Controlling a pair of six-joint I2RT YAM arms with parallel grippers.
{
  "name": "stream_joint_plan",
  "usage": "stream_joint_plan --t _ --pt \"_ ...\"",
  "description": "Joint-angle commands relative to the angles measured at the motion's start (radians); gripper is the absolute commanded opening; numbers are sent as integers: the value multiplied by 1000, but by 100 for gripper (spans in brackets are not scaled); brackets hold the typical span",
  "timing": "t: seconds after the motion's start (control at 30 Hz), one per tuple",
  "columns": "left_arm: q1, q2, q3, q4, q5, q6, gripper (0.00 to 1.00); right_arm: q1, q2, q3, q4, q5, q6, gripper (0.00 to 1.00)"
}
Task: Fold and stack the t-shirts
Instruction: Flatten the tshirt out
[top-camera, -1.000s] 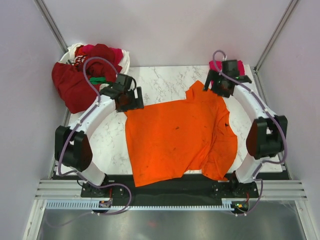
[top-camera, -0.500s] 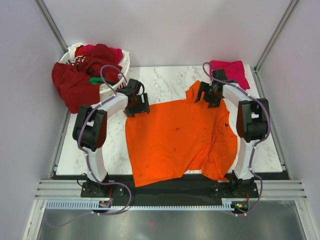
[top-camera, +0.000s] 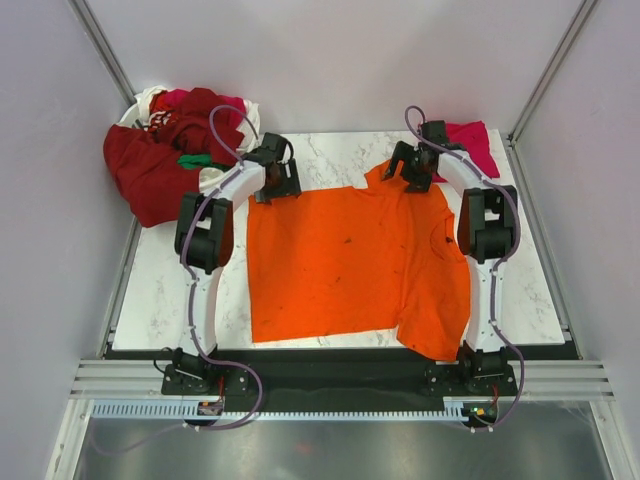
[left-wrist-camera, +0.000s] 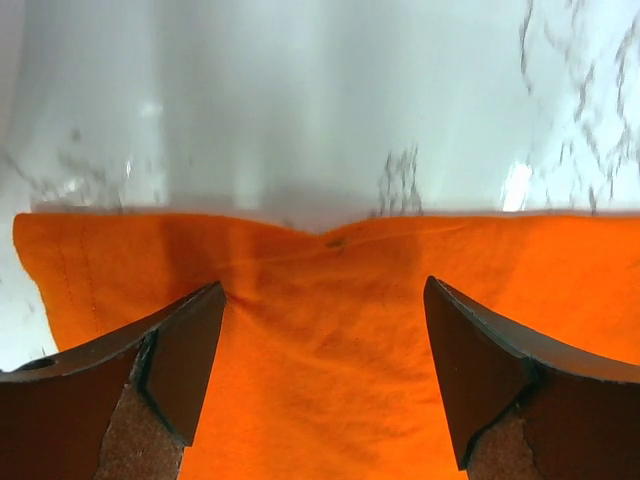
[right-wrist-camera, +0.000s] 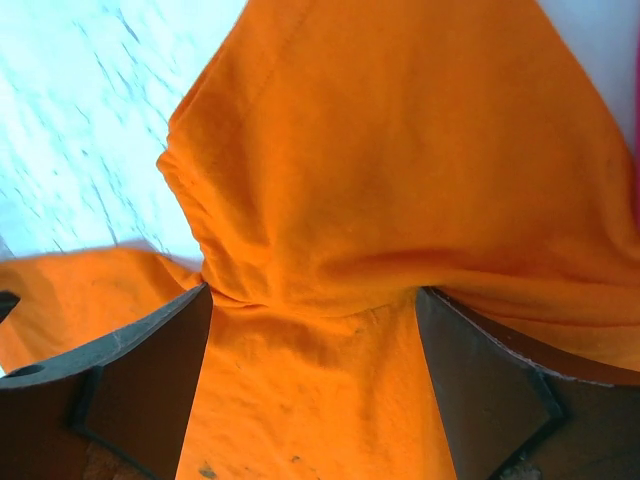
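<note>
Now orange t-shirt (top-camera: 350, 260) lies spread on table (top-camera: 335, 155), seemingly sideways: hem left, neck right. Left hand (top-camera: 280, 185) spread wide over far hem corner; right hand (top-camera: 405, 170) spread wide over bunched far sleeve. Neither pinching. Cloth extends from both toward arm bases.

One orange t-shirt (top-camera: 350, 260). One magenta-pink t-shirt (top-camera: 478, 140). One heap of further t-shirts (top-camera: 190, 120), several colours in it, among them dark red, crimson, green; number of shirts within the heap impossible to tell. One white basket (top-camera: 250, 122). One marble surface (top-camera: 175, 290). Two arms, two end effectors: left end effector (top-camera: 272, 190), right end effector (top-camera: 403, 172). Two fingers (left-wrist-camera: 150, 380) on each
</note>
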Motion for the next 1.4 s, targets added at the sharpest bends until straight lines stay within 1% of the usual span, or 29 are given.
stream_joint_plan --t 0.0,0.1,0.2,0.23,0.27,0.33,0.47,0.5,0.57,0.63,0.7,0.73,0.77,0.8,0.83,0.87,0.9,0.93,0.97,1.0,1.03,1.07,1.1,1.13,1.17,1.2,1.23,1.27,1.37 --pt "24 122 192 -96 -59 68 88 0 107 91 -35 -6 17 92" --pt "36 193 301 -135 -66 88 88 0 168 197 -48 -26 28 93" --pt "54 227 369 -146 -67 108 89 0 228 312 -54 -54 30 97" --pt "60 231 383 -151 -69 111 89 -2 244 378 -66 -49 33 98" --pt "65 233 393 -157 -69 112 89 -3 262 401 -89 -34 33 98" --pt "82 222 407 -165 -62 114 89 -7 262 414 -83 -38 43 98" --pt "86 173 407 -180 -99 142 89 -8 249 408 -64 -90 53 98" --pt "86 160 403 -185 -102 140 89 -8 244 400 -61 -139 60 98" --pt "83 98 386 -200 -95 123 90 -2 206 350 -49 -176 69 98" --pt "71 13 340 -200 -81 117 90 13 160 288 -48 -164 42 98" --pt "45 -57 284 -202 -89 117 92 24 71 258 -51 -135 17 98" --pt "36 -130 263 -202 -92 119 93 32 42 238 -52 -120 -4 98" --pt "27 -165 239 -202 -96 120 94 33 -21 233 -63 -111 -13 98" --pt "10 -204 184 -202 -110 119 95 36 -53 231 -75 -97 -24 98" --pt "5 -250 155 -202 -113 119 96 45 -86 230 -87 -54 -51 98" --pt "-1 -328 122 -200 -112 117 97 49 -147 228 -119 -28 -64 98" --pt "-6 -375 48 -200 -118 116 98 55 -178 227 -136 3 -78 98" --pt "-6 -420 6 -200 -121 111 98 58 -208 210 -150 30 -88 98" --pt "-6 -507 -36 -198 -122 105 100 58 -272 193 -175 91 -101 98" --pt "-6 -547 -115 -198 -118 102 100 59 -306 169 -184 125 -101 98" --pt "-7 -583 -157 -198 -115 97 100 59 -343 102 -190 156 -101 98" --pt "-7 -623 -230 -198 -107 91 100 59 -415 61 -193 222 -98 98" --pt "-6 -679 -263 -197 -104 91 100 58 -451 17 -193 244 -98 98" --pt "-6 -702 -293 -191 -104 93 100 58 -483 -70 -189 256 -99 98" --pt "-6 -716 -321 -185 -108 96 100 58 -533 -109 -180 256 -101 98" --pt "-6 -724 -367 -180 -119 99 100 58 -552 -147 -173 276 -104 98" --pt "-6 -720 -381 -176 -119 99 100 58 -569 -213 -167 270 -104 98" --pt "-6 -714 -404 -175 -116 99 100 58 -590 -242 -152 264 -104 98" --pt "-7 -666 -416 -175 -116 99 100 58 -624 -345 -121 180 -92 98"
